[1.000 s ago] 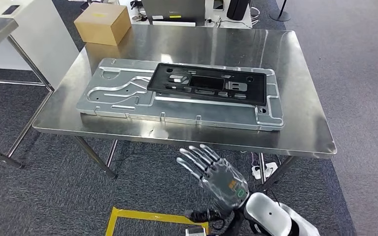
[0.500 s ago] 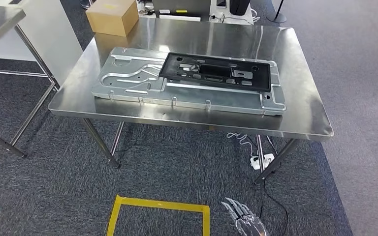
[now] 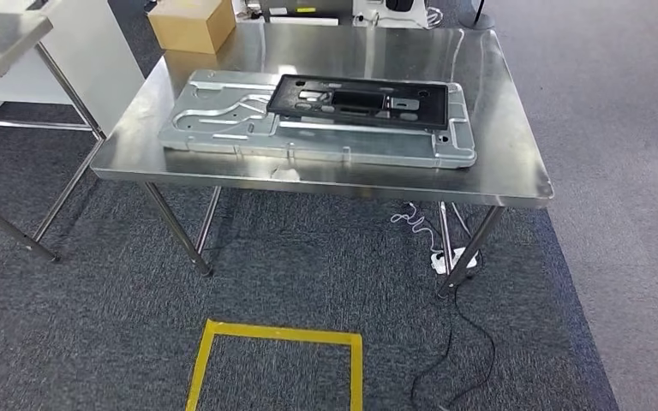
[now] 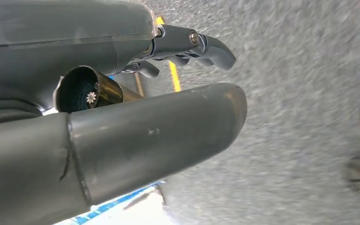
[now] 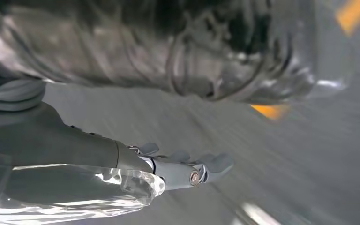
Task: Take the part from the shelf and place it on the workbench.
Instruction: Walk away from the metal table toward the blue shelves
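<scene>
The black plastic part (image 3: 360, 100) lies flat on a silver stamped metal plate (image 3: 223, 130), which rests on the steel workbench (image 3: 501, 167). In the left wrist view my left hand (image 4: 168, 93) hangs over grey carpet. Its thick thumb and dark fingers (image 4: 206, 44) are apart and hold nothing. In the right wrist view my right hand (image 5: 168, 171) also hangs over the floor, its fingers (image 5: 213, 164) stretched out and empty. Both hands are far from the part.
A cardboard box (image 3: 193, 21) sits at the workbench's far left corner. Another steel table (image 3: 0, 38) and a white cabinet (image 3: 94, 64) stand to the left. A yellow tape square (image 3: 274, 336) marks the carpet in front. Cables and a power strip (image 3: 445, 257) lie under the bench.
The whole picture has shifted, so the camera has moved and the workbench looks farther off. My right hand, raised with spread fingers a second ago, has dropped out of the head view.
</scene>
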